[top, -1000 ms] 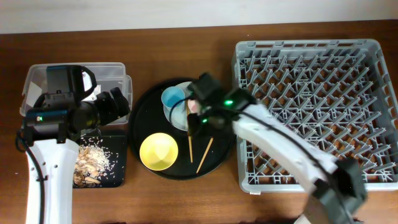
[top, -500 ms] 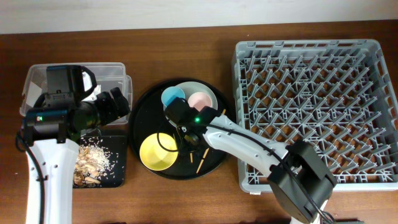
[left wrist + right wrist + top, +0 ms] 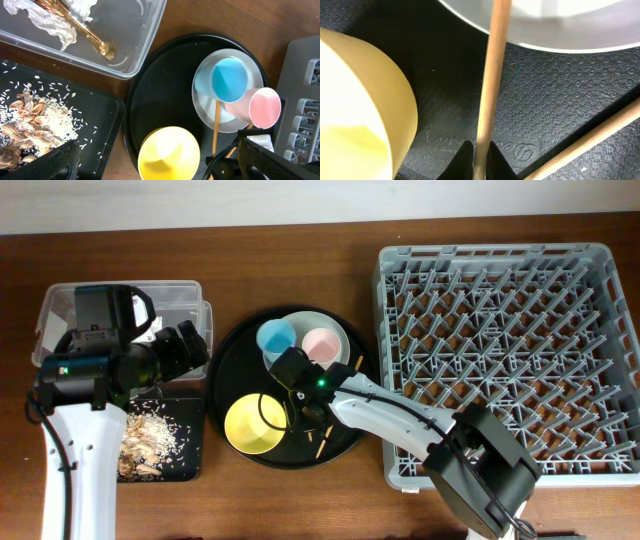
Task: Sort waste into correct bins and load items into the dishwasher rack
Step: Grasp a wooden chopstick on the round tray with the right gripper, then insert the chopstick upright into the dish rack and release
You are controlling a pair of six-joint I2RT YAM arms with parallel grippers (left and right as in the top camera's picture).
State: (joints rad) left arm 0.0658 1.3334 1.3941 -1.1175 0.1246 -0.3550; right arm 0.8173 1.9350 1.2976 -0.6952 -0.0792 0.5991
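My right gripper [image 3: 303,406] is low over the large round black tray [image 3: 235,355] and shut on one wooden chopstick [image 3: 492,75], with its fingertips [image 3: 480,156] pinching the stick's near end. The second chopstick [image 3: 590,140] lies beside it on the tray. The small yellow bowl [image 3: 255,423] stands just left of the gripper. The light-blue cup [image 3: 275,337] and the pink cup [image 3: 320,342] lie on the pale plate [image 3: 338,323]. My left gripper [image 3: 188,348] is open and empty above the bins. The grey dishwasher rack [image 3: 510,350] is at the right.
The clear tub [image 3: 145,40] holds the crumpled white tissue [image 3: 55,20] and the gold foil wrapper [image 3: 87,32]. The shallow black tray [image 3: 100,115] in front of it holds beige food scraps and rice crumbs [image 3: 25,135].
My right arm has swung from over the plate and cups down to the tray beside the yellow bowl, at the chopstick. The left arm has not moved.
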